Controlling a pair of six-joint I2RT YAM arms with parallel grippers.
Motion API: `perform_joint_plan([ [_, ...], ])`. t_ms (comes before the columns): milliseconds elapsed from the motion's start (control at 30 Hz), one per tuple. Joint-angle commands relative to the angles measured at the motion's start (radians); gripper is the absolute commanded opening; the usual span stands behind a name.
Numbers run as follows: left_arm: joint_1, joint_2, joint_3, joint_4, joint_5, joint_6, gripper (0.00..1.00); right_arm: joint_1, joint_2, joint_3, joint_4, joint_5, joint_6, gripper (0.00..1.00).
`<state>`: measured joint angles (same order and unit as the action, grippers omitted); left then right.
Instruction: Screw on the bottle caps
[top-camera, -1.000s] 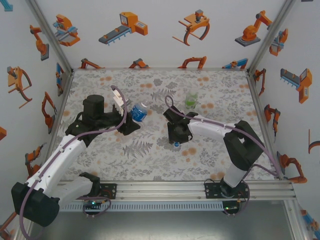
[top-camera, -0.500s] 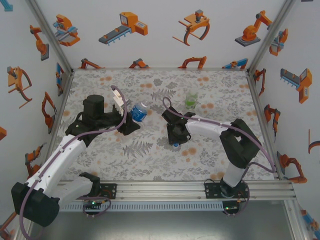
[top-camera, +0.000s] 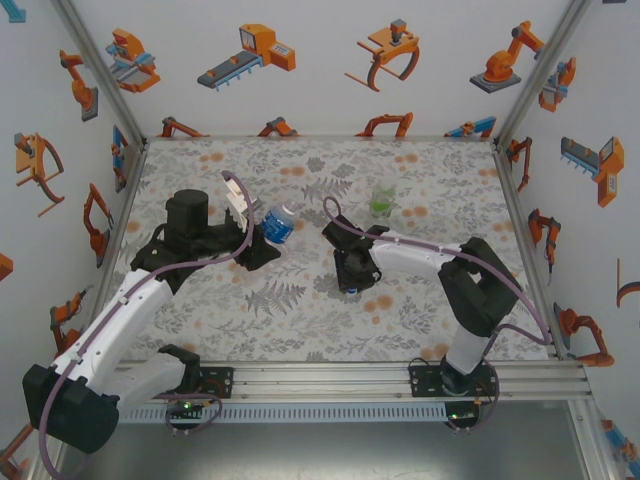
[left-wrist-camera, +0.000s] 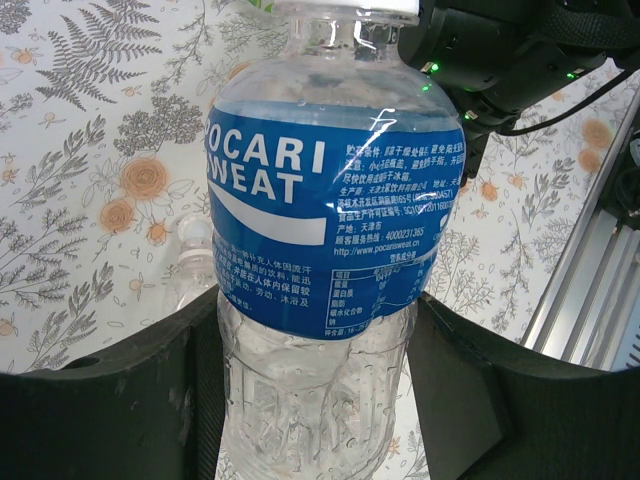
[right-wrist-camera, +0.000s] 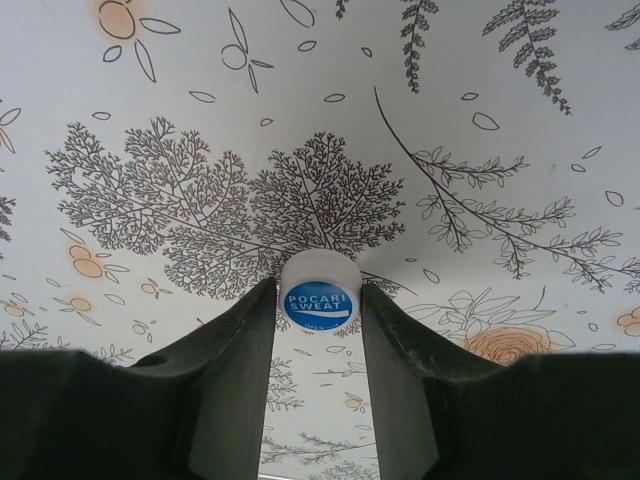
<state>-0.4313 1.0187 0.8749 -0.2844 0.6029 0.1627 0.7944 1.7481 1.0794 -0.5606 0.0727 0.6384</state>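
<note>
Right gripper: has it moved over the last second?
Yes, slightly: in the top view the right gripper has shifted left, away from the green bottle, its jaws pinching the cap.

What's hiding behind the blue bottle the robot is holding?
A see-through bottle peeks out at the blue bottle's left side, on the flowery table. The other arm shows dark near the top. The blue bottle covers the rest of the see-through bottle.
</note>
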Motion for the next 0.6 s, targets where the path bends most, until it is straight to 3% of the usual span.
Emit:
perform_joint_plan([
  [0,0.003,0.003,0.033,0.003,0.030,-0.010,0.00,0.008,0.014,0.015,-0.020,0.012,-0.011,0.38],
  [333,-0.004,-0.002,0.030,0.001,0.026,-0.006,0.00,0.012,-0.047,-0.006,-0.004,0.025,-0.009,0.30],
  [567,-0.030,-0.001,0.039,-0.022,0.053,0.047,0.00,0.014,-0.236,-0.040,0.049,0.022,-0.087,0.23],
])
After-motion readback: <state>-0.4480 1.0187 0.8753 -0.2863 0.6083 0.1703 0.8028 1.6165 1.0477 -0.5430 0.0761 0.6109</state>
